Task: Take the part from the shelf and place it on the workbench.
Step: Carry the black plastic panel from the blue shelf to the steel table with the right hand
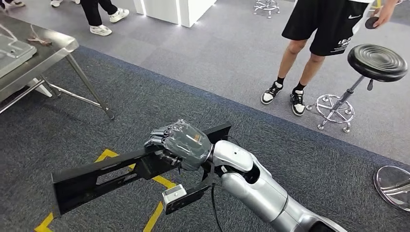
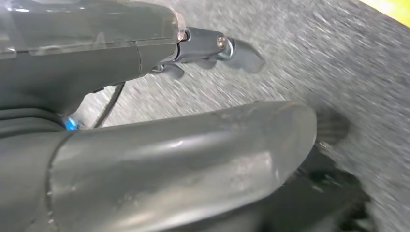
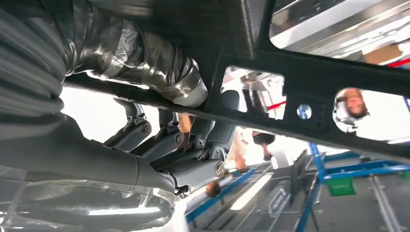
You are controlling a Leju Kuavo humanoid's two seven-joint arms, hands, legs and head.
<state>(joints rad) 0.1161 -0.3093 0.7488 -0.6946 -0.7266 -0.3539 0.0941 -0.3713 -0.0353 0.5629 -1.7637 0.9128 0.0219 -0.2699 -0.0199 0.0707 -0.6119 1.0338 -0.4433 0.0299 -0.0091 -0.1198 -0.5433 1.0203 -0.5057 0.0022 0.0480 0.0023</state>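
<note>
The right hand [image 1: 181, 145] has its fingers [image 3: 167, 137] wrapped around the long black part [image 1: 92, 179], held up over the grey carpet [image 1: 145, 96]. The left hand's [image 2: 159, 159] fingers: cannot tell. A metal table [image 1: 43, 53] stands far left; a person [image 1: 319, 38] waits by a stool [image 1: 377, 63].

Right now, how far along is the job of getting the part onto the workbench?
Pickup looks done: the right hand grips the long black part over the carpet. Carrying is in hand. Placing remains: the metal workbench stands apart, at far left.
</note>
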